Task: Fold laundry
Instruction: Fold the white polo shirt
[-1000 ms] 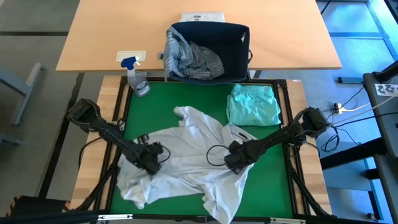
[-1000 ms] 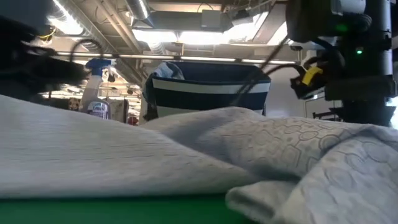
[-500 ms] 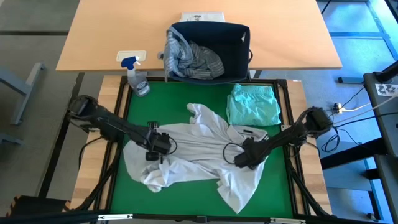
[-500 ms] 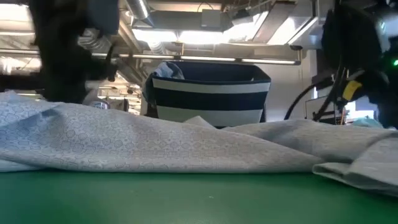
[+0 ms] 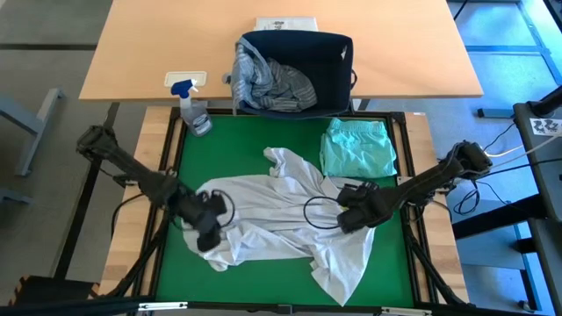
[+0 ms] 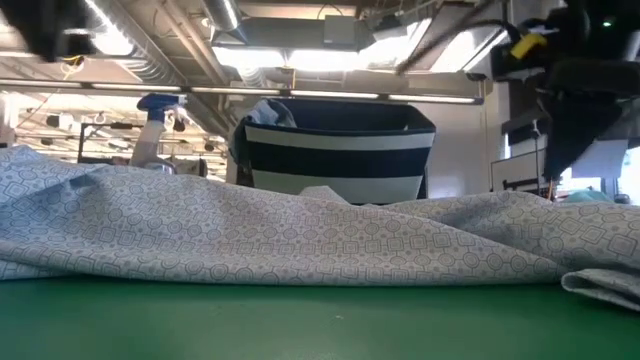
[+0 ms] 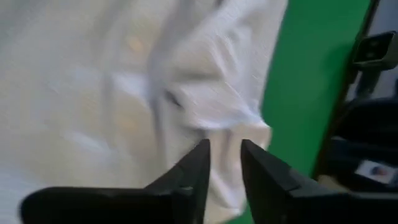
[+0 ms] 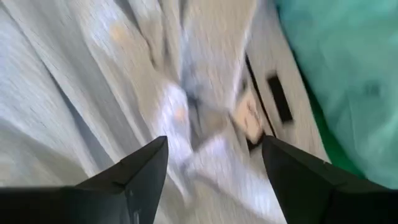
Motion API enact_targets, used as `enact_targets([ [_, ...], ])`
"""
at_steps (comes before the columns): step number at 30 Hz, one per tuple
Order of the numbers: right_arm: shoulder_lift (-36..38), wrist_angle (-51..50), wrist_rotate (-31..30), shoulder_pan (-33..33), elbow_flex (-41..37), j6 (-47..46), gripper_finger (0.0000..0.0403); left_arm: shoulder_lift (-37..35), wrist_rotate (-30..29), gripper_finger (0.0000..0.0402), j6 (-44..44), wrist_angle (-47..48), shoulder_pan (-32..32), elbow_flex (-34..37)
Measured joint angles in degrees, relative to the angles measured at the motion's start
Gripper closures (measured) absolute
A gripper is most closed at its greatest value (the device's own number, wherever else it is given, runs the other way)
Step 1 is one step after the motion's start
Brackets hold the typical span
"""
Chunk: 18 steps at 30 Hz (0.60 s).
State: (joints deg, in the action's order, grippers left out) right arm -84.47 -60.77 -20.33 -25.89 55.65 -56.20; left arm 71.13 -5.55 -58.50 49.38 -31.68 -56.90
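Note:
The white t-shirt (image 5: 281, 219) lies crumpled across the green mat (image 5: 228, 140), its folds forming a band across the middle of the low view (image 6: 300, 240). A mint-teal garment (image 5: 357, 147) lies folded flat at the mat's far right. The grey-blue striped shirt (image 5: 268, 83) sits in the navy basket (image 5: 329, 66). My left gripper (image 5: 208, 230) hovers over the t-shirt's left part, its fingers (image 7: 224, 146) a narrow gap apart above a cloth edge. My right gripper (image 5: 354, 209) is part open (image 8: 214, 149) above the t-shirt's right part, near its neck label (image 8: 277, 99).
A spray bottle (image 5: 193, 110) stands at the mat's far left corner. The basket rests on the wooden table beyond the mat's far edge (image 6: 335, 160). Bare green mat shows along the near edge and at the far left. Black frame rails border the mat on both sides.
The t-shirt has been dragged toward the far edge and bunched narrower; its near-left flap has drawn in. My left gripper went far, then came back toward the near-left. My right gripper has moved toward the far-right, closer to the mint garment.

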Motion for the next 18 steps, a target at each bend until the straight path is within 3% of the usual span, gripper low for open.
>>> enact_targets([
  [4,0.0,6.9,-2.1,0.0,-0.6,4.4,0.0141,3.5,-3.6,0.0273,-15.8,-8.4,-6.4,3.3],
  [9,-0.1,12.2,-2.0,0.0,-2.3,8.1,0.0141,9.9,-6.6,0.0256,-31.7,-12.7,-10.1,4.9],
  [13,-0.1,11.9,-1.8,0.0,-3.2,10.0,0.0141,15.3,-4.9,0.0259,-35.9,-14.6,-11.8,4.9],
  [18,-0.1,10.5,-1.5,0.0,-3.3,11.6,0.0141,19.8,4.6,0.0268,-33.7,-24.7,-13.6,4.9],
])
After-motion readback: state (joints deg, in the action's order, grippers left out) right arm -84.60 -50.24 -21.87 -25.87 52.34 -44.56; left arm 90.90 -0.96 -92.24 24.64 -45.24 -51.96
